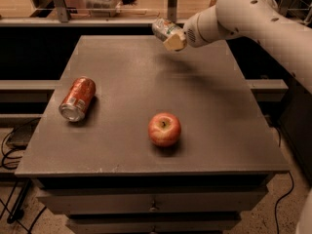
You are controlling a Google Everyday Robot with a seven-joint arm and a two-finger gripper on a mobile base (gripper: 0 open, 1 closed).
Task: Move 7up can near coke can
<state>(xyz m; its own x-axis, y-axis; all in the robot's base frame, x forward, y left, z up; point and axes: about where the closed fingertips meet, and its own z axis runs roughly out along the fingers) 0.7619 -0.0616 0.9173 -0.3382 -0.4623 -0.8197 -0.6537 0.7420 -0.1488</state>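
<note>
Dark grey table. The coke can lies on its side near the left edge, and a red apple sits upright near the front centre, well apart from it. The gripper hangs above the far edge, clasping the 7up can clear of the surface.

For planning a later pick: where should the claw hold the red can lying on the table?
Probably its round middle, from above: the coke can lies on its side, silver end facing front. The claw, above the table's far edge, holds the 7up can.
</note>
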